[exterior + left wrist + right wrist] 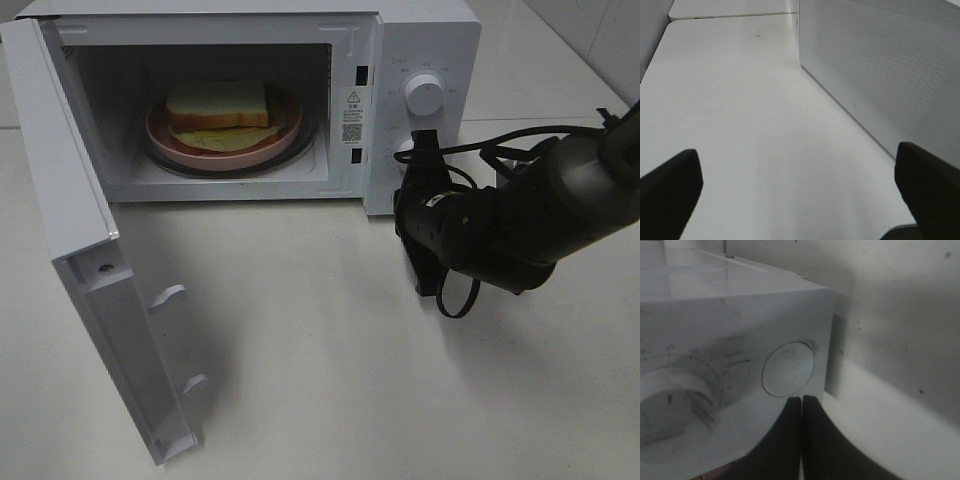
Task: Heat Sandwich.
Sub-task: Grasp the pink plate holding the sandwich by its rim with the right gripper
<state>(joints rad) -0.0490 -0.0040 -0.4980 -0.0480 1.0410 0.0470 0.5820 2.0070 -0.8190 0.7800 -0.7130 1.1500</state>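
Note:
The sandwich (218,104), white bread with yellow-green filling, lies on a round pink plate (160,132) inside the open white microwave (430,40). The microwave door (85,250) stands swung wide open at the left. My right gripper (421,148) is shut and empty, with its tips right at the control panel by the lower knob. In the right wrist view the closed fingertips (801,399) sit just below a round button (788,369), with a dial (670,405) beside it. My left gripper (800,187) is open and empty over the table, beside the microwave's perforated side wall (880,65).
The upper knob (424,95) sits above my right gripper. Black cables (500,150) trail from the right arm (520,220). The white table (330,380) stretches in front of the microwave. The open door juts out over the front left of the table.

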